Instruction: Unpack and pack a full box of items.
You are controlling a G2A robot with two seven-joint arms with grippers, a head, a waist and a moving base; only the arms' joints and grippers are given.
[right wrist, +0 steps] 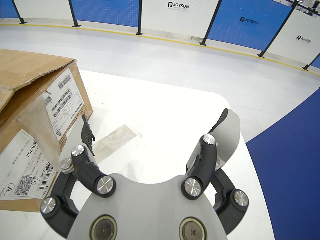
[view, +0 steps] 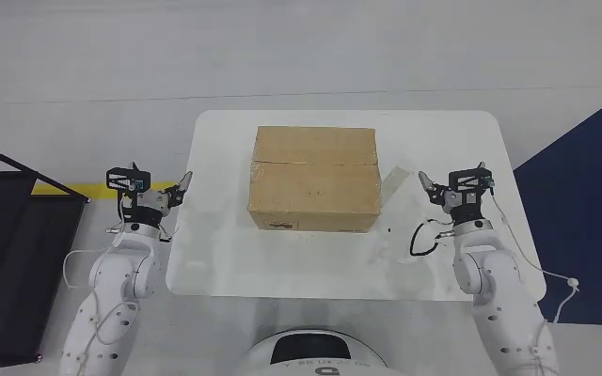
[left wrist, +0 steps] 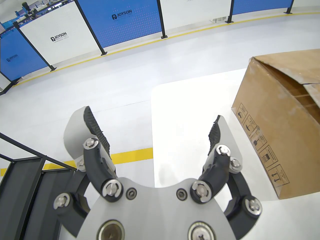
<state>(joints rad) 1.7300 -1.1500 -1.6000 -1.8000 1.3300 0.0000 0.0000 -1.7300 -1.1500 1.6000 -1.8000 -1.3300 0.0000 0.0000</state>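
Note:
A brown cardboard box (view: 315, 179) stands in the middle of the white table (view: 282, 268), its top flaps folded down with a seam between them. The box (left wrist: 277, 131) shows handling symbols on one end, and the box (right wrist: 37, 116) carries white shipping labels on the other. My left gripper (view: 177, 186) hovers open at the table's left edge, apart from the box, with nothing between its fingers (left wrist: 98, 131). On the right side of the table my right gripper (view: 431, 186) is open and empty, its fingers (right wrist: 87, 132) close to the labelled end.
A strip of clear tape (right wrist: 115, 138) lies on the table beside the box's right end. A black rack (view: 23, 254) stands off the table's left edge. A blue panel (view: 569, 202) borders the right side. Bare table lies in front of the box.

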